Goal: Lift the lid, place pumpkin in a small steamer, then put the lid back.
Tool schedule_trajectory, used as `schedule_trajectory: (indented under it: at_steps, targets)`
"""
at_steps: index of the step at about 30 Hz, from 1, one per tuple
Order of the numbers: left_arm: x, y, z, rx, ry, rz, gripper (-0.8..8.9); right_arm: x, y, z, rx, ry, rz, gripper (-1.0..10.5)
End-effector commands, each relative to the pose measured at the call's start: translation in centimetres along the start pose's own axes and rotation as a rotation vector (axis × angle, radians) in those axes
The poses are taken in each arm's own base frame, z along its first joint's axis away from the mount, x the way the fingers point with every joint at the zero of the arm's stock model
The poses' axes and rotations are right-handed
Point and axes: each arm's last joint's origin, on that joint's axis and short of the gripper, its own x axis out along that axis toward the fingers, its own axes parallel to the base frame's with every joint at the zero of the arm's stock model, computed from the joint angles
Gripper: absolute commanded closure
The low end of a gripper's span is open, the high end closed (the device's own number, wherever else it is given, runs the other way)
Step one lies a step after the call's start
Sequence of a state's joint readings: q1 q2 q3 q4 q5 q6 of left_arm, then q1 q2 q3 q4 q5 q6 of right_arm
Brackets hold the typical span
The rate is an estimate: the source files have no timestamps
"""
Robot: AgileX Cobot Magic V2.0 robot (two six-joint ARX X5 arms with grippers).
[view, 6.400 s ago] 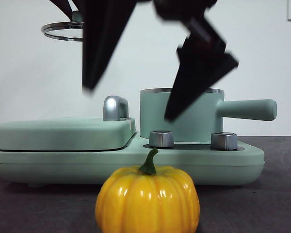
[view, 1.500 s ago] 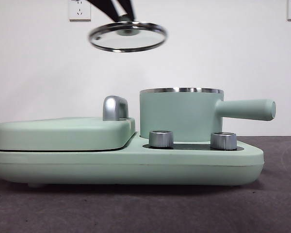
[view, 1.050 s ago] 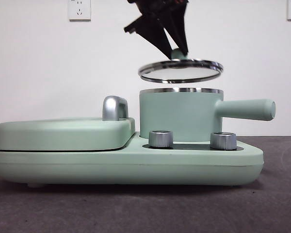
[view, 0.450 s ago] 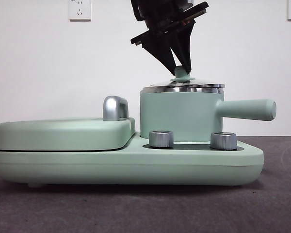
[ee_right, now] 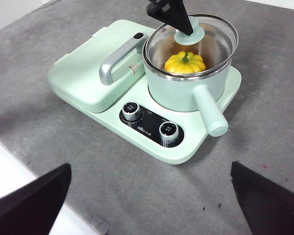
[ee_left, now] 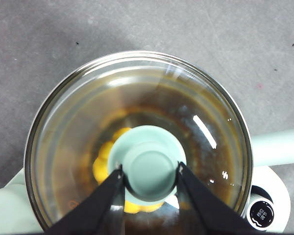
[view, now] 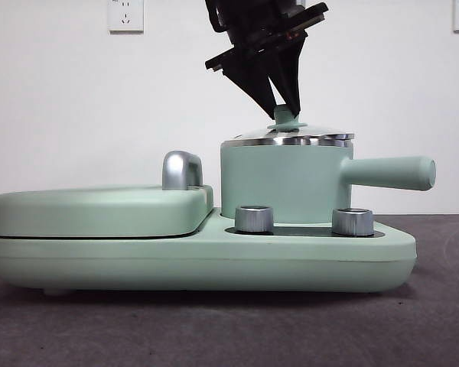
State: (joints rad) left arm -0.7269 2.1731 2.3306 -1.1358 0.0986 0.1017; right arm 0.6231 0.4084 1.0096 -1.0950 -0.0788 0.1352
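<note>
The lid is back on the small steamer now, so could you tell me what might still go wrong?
1. The lid looks slightly tilted on the small steamer; it may not be fully seated.
2. The left tool grips the knob; pulling away before opening could drag the lid off the steamer.

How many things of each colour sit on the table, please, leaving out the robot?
Mint green: 2, the cooker base and the small steamer
Glass: 1, the lid
Yellow-orange: 1, the pumpkin
Total: 4
</note>
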Motion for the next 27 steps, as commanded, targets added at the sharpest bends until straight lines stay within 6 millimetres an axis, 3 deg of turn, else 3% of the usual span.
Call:
schedule_trajectory:
  at_steps: [1,11,23,27]
  targets:
    - [0.5,-0.6,0.3,0.02,-0.003,-0.002,8.05,0.0,0.1,0.2,0.009,-0.007,0.008,4.3]
    - [-1.0,-0.5,0.7,-0.036,-0.016,0.038,8.05,0.0,0.1,0.4,0.008,-0.029,0.011,4.3]
    - [-0.9,-0.7,0.8,-0.029,-0.024,0.001,8.06,0.0,0.1,0.6,0.008,-0.046,0.014,4.3]
    - [0.1,-0.7,0.7,-0.028,-0.008,0.0,8.06,0.0,0.1,0.6,0.01,-0.046,0.014,4.3]
